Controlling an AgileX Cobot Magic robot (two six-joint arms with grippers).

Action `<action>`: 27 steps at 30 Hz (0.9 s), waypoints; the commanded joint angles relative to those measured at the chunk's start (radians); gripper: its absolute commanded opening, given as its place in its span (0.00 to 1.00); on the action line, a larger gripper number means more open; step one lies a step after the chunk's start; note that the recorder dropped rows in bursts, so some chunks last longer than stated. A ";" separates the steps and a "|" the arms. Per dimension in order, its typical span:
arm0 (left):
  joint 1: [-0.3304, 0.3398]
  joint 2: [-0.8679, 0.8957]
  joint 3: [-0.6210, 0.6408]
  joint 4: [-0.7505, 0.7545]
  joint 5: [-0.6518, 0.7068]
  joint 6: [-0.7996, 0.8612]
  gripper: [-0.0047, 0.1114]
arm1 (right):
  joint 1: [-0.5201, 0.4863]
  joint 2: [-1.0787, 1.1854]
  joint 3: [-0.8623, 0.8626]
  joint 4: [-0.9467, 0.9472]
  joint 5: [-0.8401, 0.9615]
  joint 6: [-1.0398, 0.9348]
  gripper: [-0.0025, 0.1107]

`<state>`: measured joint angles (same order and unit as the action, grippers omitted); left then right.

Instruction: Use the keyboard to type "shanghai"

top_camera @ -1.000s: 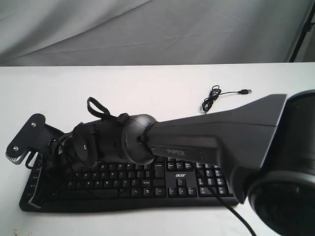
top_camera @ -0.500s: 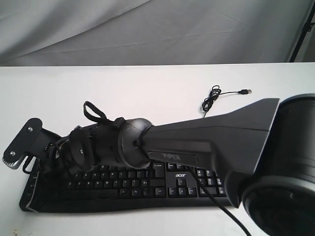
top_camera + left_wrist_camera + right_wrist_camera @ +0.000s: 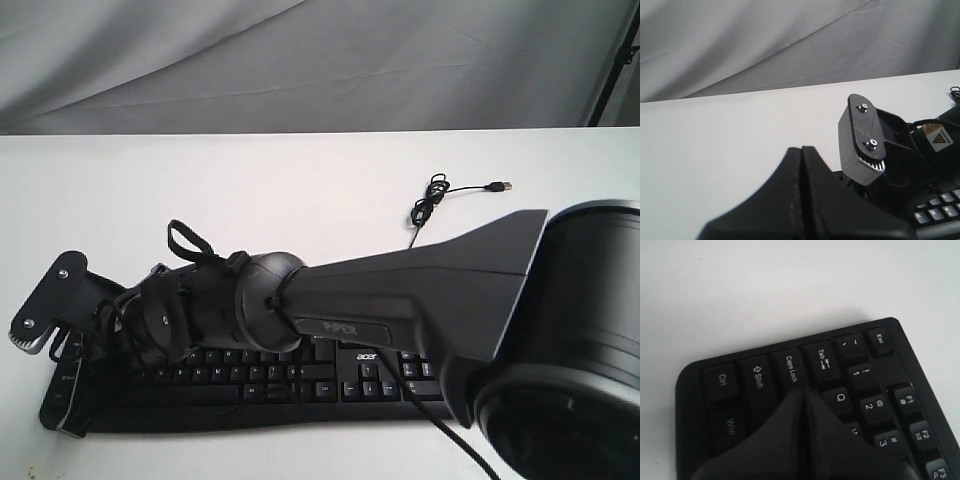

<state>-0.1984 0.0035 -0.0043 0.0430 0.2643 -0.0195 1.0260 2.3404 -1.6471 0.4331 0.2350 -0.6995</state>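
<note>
The black keyboard (image 3: pixel 330 385) lies along the table's front edge, with its thin cable (image 3: pixel 428 208) coiled behind it. My right arm reaches across from the right to the keyboard's left end. In the right wrist view the right gripper (image 3: pixel 804 390) is shut, and its tip sits low at the seam by Caps Lock (image 3: pixel 791 369), Tab and Q (image 3: pixel 841 398). The fingers hide the keys under them. In the exterior view the bulky wrist (image 3: pixel 200 315) hides these fingertips. My left gripper (image 3: pixel 801 148) is shut on nothing, beside the keyboard's end (image 3: pixel 940 212). It is out of the exterior view.
A grey toothed plate (image 3: pixel 48 300) on the right wrist sticks out past the keyboard's left end; the same plate (image 3: pixel 862 140) stands close beyond the left fingertips. The cable's USB plug (image 3: pixel 497 187) lies loose on the white table (image 3: pixel 250 180). A grey cloth backdrop (image 3: pixel 300 60) hangs behind.
The right arm's wrist and grey plate have come down toward the keyboard's left end. The keyboard and its cable have stayed in place.
</note>
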 commanded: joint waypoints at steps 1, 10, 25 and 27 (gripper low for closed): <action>-0.004 -0.003 0.004 0.001 -0.005 -0.003 0.04 | 0.000 0.005 -0.006 -0.008 -0.012 -0.013 0.02; -0.004 -0.003 0.004 0.001 -0.005 -0.003 0.04 | 0.000 0.016 -0.006 -0.006 -0.006 -0.025 0.02; -0.004 -0.003 0.004 0.001 -0.005 -0.003 0.04 | -0.009 -0.092 -0.001 -0.064 0.046 0.016 0.02; -0.004 -0.003 0.004 0.001 -0.005 -0.003 0.04 | -0.024 -0.131 0.032 -0.064 0.061 0.035 0.02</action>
<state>-0.1984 0.0035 -0.0043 0.0430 0.2643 -0.0195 1.0239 2.2660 -1.6424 0.3876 0.2693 -0.6888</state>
